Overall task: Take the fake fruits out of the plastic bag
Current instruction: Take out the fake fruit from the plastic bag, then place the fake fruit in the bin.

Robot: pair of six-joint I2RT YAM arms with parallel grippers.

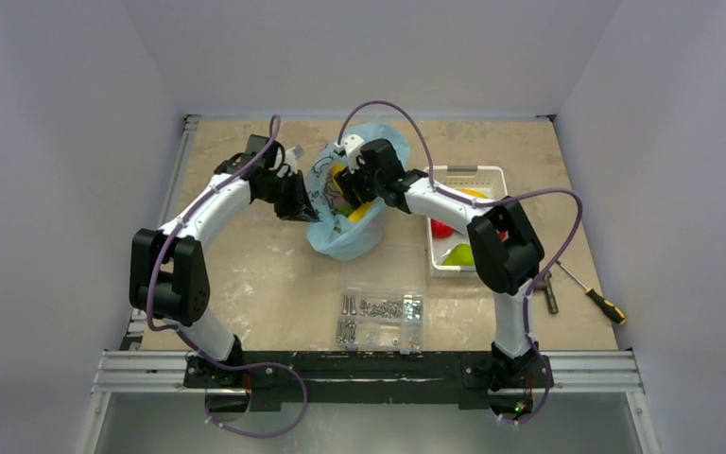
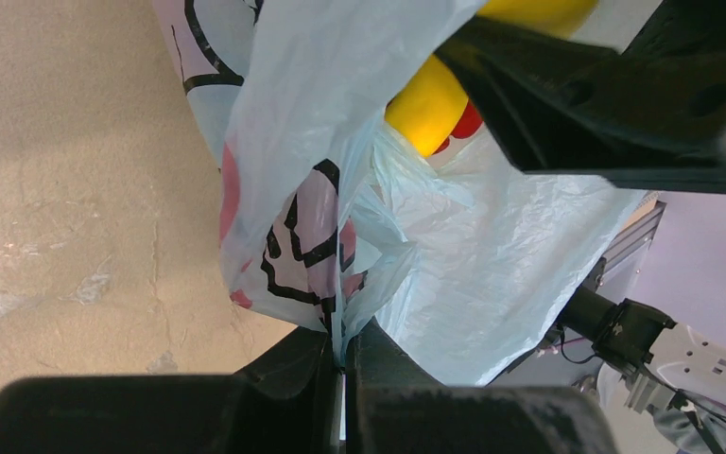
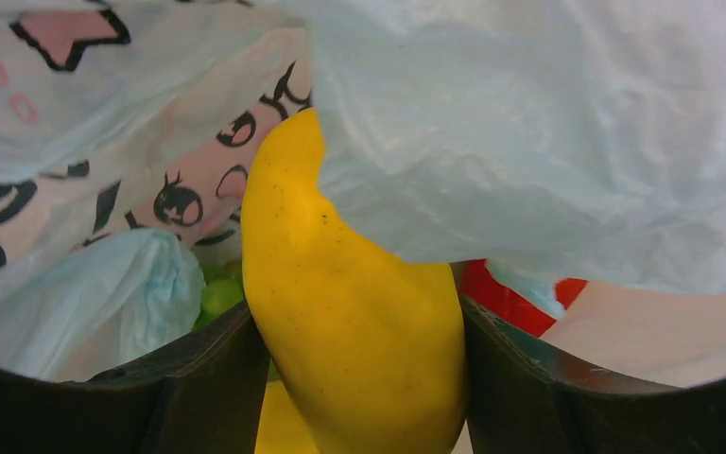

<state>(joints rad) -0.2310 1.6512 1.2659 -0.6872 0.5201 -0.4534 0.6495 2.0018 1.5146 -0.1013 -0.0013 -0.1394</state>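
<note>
Two grippers meet at the plastic bag (image 2: 492, 246): the left gripper (image 2: 343, 355) pinches its rim shut, and the right gripper (image 3: 364, 378), inside it, clasps a yellow fake fruit (image 3: 340, 312). A red fruit (image 3: 506, 298) lies inside too.

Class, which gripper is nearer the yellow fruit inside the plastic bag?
Right. The right gripper clasps the yellow fruit between its fingers, inside the plastic bag. The left gripper pinches the bag's edge, beside the fruit but not touching it.

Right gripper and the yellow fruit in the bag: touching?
Touching. Right wrist view: the yellow fruit sits between the right gripper's fingers, both its sides flush against their inner faces, no gap.
</note>
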